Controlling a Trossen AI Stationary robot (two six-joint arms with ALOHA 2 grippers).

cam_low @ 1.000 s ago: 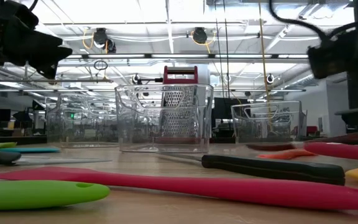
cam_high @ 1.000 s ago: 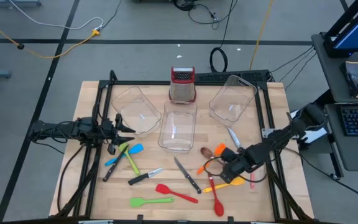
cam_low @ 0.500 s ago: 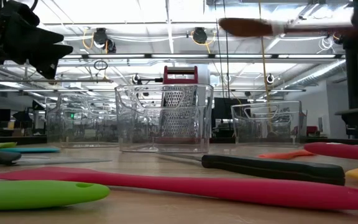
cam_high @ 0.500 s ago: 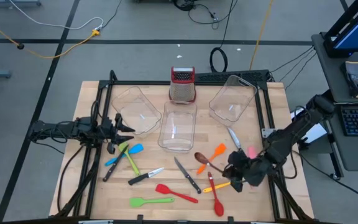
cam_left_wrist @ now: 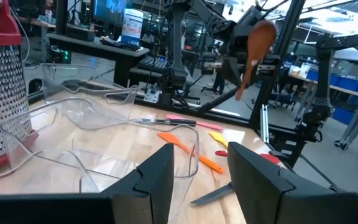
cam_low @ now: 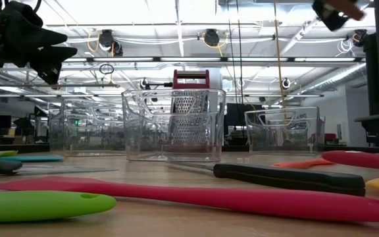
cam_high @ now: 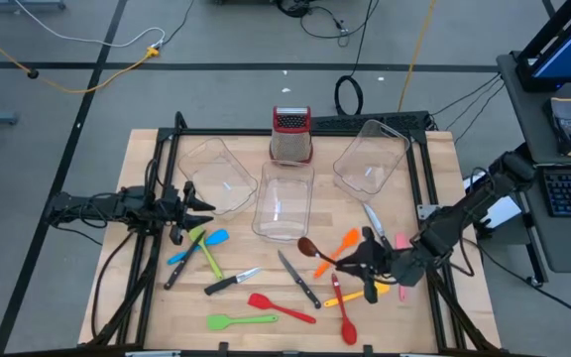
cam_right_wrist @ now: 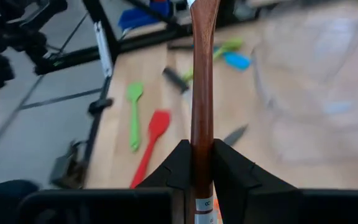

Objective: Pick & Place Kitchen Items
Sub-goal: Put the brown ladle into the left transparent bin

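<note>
My right gripper point(cam_high: 368, 264) is shut on a brown wooden spoon point(cam_high: 320, 250) and holds it above the table's right half; the spoon also shows in the right wrist view point(cam_right_wrist: 202, 74) and far off in the left wrist view point(cam_left_wrist: 258, 45). My left gripper point(cam_high: 206, 203) is open and empty at the table's left side, beside a clear tub point(cam_high: 216, 177). Coloured spatulas, spoons and black-handled knives lie flat on the table: an orange spatula point(cam_high: 343, 245), a red spatula point(cam_high: 276, 305), a green spatula point(cam_high: 238, 320), a knife point(cam_high: 297, 280). My right gripper pinches the wooden spoon's handle point(cam_right_wrist: 202, 149) between its two fingers, near the handle's free end. The fingers come from the table's right side and the spoon runs on ahead of them, along them. The spoon is lifted clear, its bowl point(cam_high: 307, 245) toward the table's left.
Two more clear tubs point(cam_high: 284, 201) point(cam_high: 370, 159) and a steel grater with a red top point(cam_high: 290, 134) stand at the far side. A blue spatula point(cam_high: 206, 241) and a green one point(cam_high: 209, 258) lie near my left gripper. A red spoon point(cam_high: 346, 317) lies by the near edge.
My right gripper has shut on the wooden spoon and raised it off the table, going up and a little toward the table's left. The spoon, which lay on the table, now hangs clear in the hold.
</note>
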